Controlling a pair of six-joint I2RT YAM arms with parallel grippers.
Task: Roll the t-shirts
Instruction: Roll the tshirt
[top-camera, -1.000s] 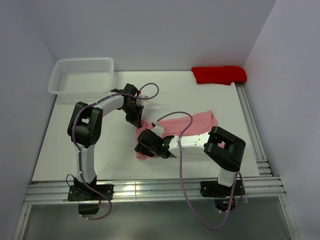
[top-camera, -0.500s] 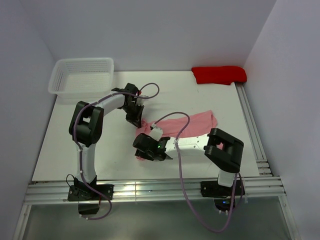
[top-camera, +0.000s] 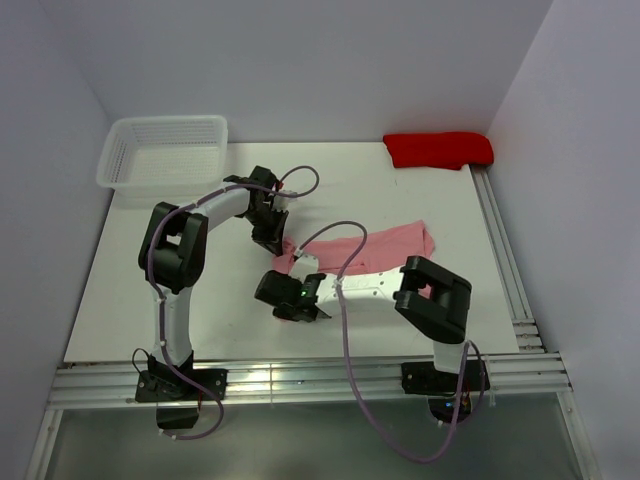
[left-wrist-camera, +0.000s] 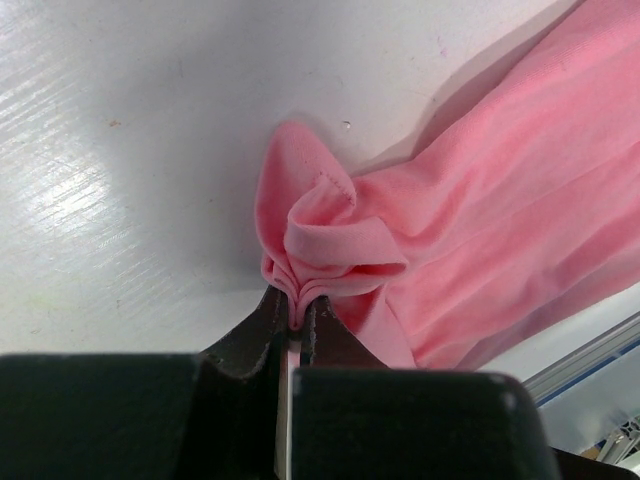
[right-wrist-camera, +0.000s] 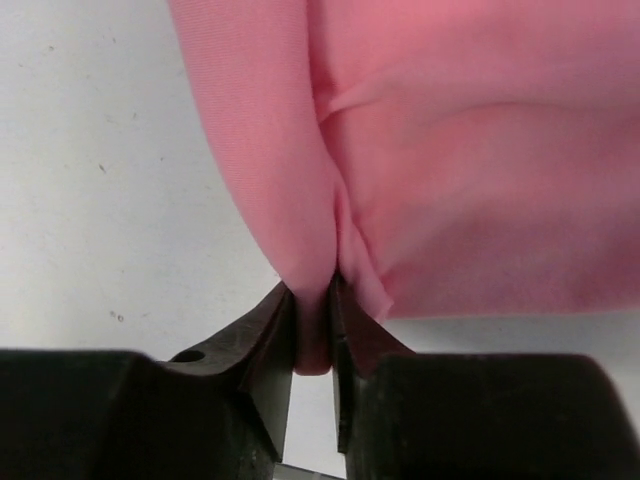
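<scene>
A light salmon-pink t-shirt (top-camera: 395, 244) lies folded into a long strip across the middle of the white table. My left gripper (top-camera: 275, 243) is shut on a bunched corner of the t-shirt (left-wrist-camera: 330, 240) at its far left end. My right gripper (top-camera: 288, 303) is closing on a fold of the t-shirt (right-wrist-camera: 440, 170) at its near left end, low over the table. The strip's left part is hidden under the right arm in the top view.
A white mesh basket (top-camera: 165, 152) stands at the back left. A folded red cloth (top-camera: 438, 149) lies at the back right. Metal rails (top-camera: 505, 260) run along the table's right and near edges.
My right gripper has moved only slightly and is now closing on the fabric. The left gripper has stayed in place.
</scene>
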